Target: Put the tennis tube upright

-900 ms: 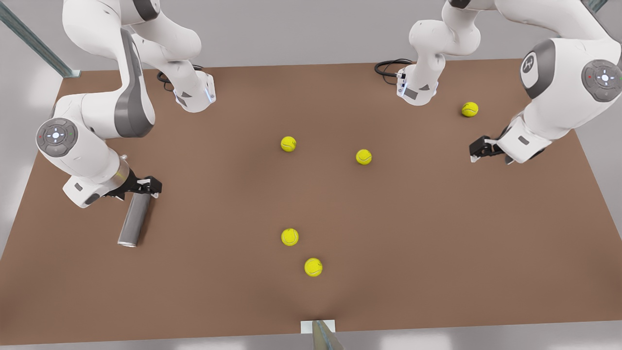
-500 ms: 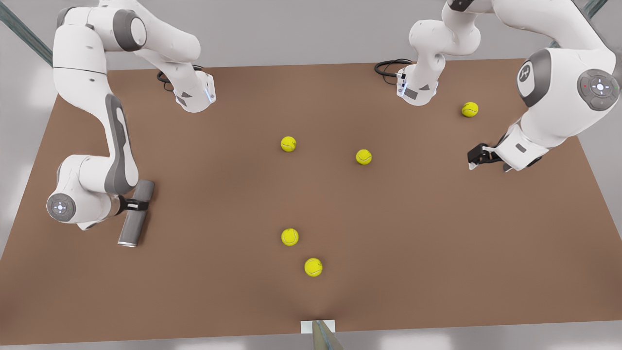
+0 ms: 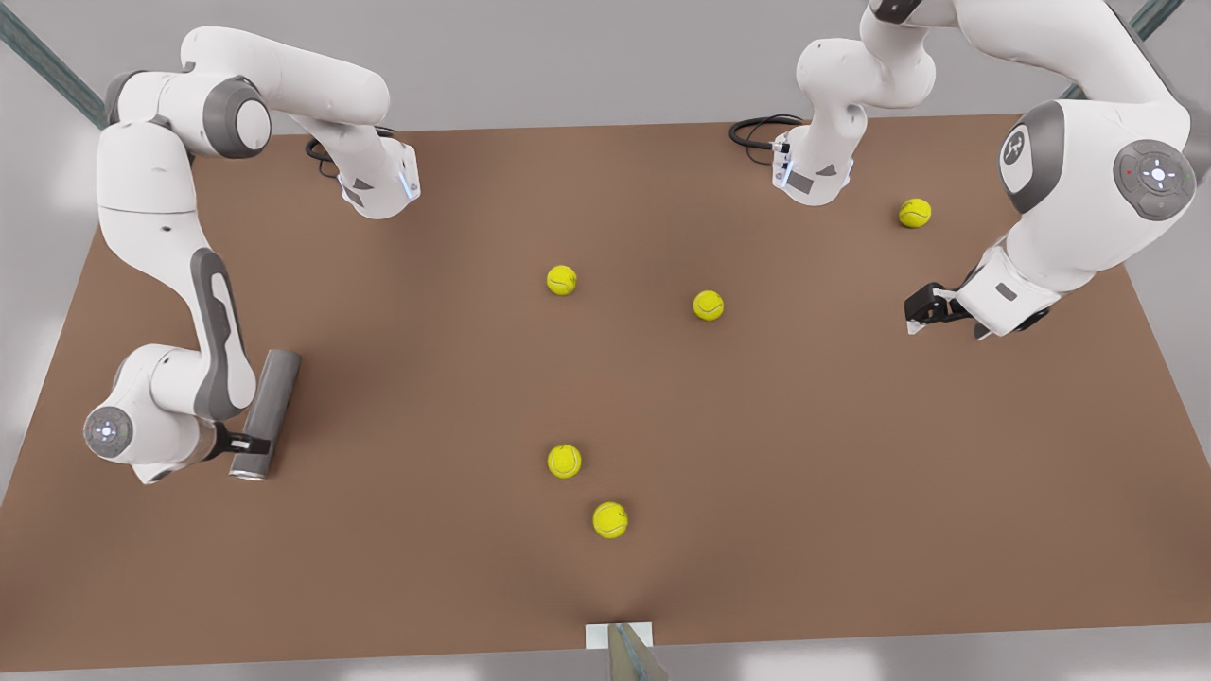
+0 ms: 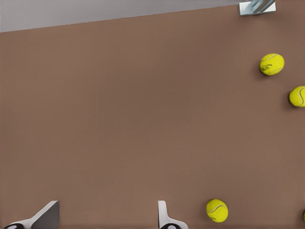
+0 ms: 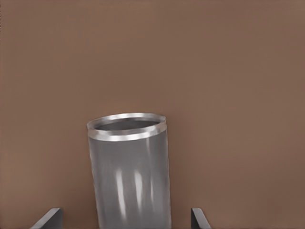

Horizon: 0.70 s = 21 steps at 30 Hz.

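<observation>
The tennis tube (image 3: 271, 390) is a dark-grey cylinder lying flat near the front view's left edge of the brown table (image 3: 426, 378). Its silvery rim (image 3: 248, 474) points toward the near edge. My right gripper (image 3: 248, 443) sits low over the tube close to that rim, open. In the right wrist view the tube (image 5: 131, 176) lies between the two spread fingertips (image 5: 50, 217) with a gap on each side, under the right gripper (image 5: 124, 215). My left gripper (image 3: 916, 314) hovers open at the front view's right and holds nothing. In its own wrist view the left gripper (image 4: 105, 215) hangs over bare table.
Several yellow-green tennis balls lie about: two mid-table (image 3: 561, 280) (image 3: 708, 305), two nearer the front (image 3: 564, 461) (image 3: 610, 520), one at the far right (image 3: 915, 213). Both arm bases stand at the far edge. A small bracket (image 3: 620, 638) sits at the near edge.
The right gripper slid along the lying tube from its far end to near the silvery rim, the arm swinging outward. The left gripper drifted slightly. The tube stayed put.
</observation>
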Each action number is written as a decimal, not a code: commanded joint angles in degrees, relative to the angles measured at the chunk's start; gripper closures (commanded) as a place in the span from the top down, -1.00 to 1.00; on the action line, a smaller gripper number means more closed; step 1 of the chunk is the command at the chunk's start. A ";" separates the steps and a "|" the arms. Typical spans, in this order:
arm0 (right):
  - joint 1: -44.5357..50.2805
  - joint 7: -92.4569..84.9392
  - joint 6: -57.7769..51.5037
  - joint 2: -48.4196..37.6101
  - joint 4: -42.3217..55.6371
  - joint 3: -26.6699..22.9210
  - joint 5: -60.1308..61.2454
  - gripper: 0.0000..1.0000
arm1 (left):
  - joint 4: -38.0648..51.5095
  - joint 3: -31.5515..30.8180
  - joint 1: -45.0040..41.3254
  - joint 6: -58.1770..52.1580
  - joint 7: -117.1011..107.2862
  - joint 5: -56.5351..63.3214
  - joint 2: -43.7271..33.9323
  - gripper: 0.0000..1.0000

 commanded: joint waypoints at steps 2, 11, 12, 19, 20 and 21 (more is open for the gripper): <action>-0.04 -6.36 2.25 0.49 -0.27 0.00 0.34 1.00 | -0.30 -0.16 0.06 0.26 0.30 0.07 0.00 1.00; -3.38 -8.03 2.16 -3.01 -7.74 3.95 0.43 1.00 | -0.92 -0.16 0.06 0.34 0.30 0.07 0.08 1.00; -3.38 -7.85 2.25 -6.36 -10.82 4.04 0.43 1.00 | -0.83 -0.16 0.06 0.34 0.30 -0.02 0.17 1.00; -6.90 -11.28 11.74 -9.97 -15.83 4.66 -0.19 1.00 | -1.00 -0.16 0.15 0.87 0.30 -0.02 0.79 1.00; -6.90 -11.19 12.09 -9.79 -15.83 4.66 -0.19 1.00 | -1.35 -0.16 0.15 0.87 0.30 -0.02 0.79 1.00; -6.90 -10.75 12.61 -9.70 -16.36 4.66 -0.19 1.00 | -1.36 -0.16 0.15 0.96 0.30 -0.02 0.79 1.00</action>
